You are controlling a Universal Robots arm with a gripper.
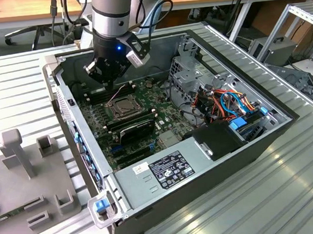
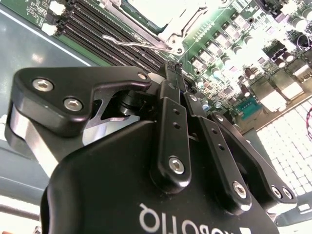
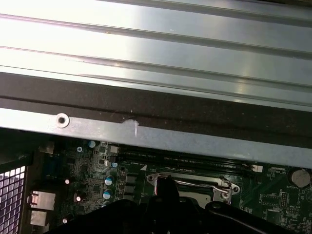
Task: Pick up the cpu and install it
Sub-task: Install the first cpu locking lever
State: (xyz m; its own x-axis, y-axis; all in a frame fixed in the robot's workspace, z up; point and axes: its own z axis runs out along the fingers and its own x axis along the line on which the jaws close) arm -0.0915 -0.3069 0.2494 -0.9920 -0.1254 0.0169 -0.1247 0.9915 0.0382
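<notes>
I held my gripper [image 1: 110,76] just above the socket [image 1: 123,104] near the motherboard's [image 1: 141,130] far edge, so I could work straight down. Its fingers [image 2: 173,78] looked pinched together, holding nothing I could make out. The cpu [image 1: 124,104] apparently lay seated in that socket.

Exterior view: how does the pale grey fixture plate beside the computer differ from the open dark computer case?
The pale grey fixture plate is flat and carries upright posts; the open dark computer case is a deep walled box holding a green motherboard. The black gripper hangs over the case, not the plate. Both rest on the ribbed metal table.
</notes>
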